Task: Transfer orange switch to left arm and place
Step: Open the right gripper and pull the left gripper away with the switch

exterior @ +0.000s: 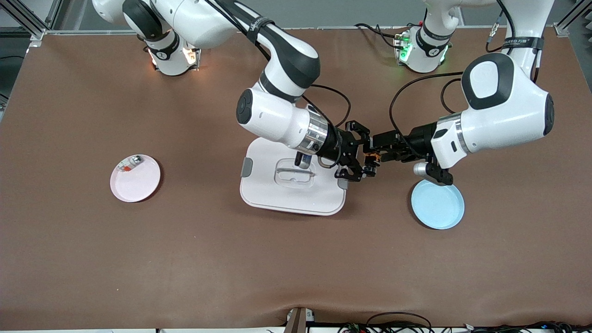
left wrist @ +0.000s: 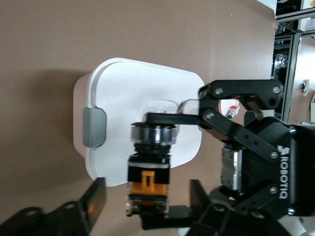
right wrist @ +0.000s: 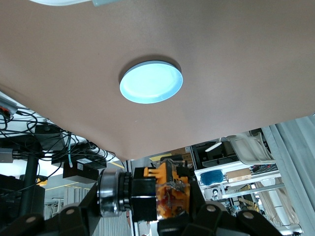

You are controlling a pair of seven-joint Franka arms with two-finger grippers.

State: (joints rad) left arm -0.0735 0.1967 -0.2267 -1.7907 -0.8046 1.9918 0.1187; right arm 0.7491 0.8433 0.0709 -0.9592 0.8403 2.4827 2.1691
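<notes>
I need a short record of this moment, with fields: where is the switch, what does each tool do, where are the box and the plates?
switch: orange switch in the air between both tools, past the box's edge toward the left arm's end
right tool: right tool shut on the switch
left tool: left tool at the switch, fingers either side, grip unclear
box: white box on table, lid on
plates: blue plate bare; pink plate holds a small silver-and-red item

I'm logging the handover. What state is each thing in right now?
Orange switch: off the table, gripped by the right gripper.
Left gripper: jaws around the switch, partly closed.
Box: lid on.
Blue plate: empty.
Pink plate: holds a small silver-and-red item.
</notes>
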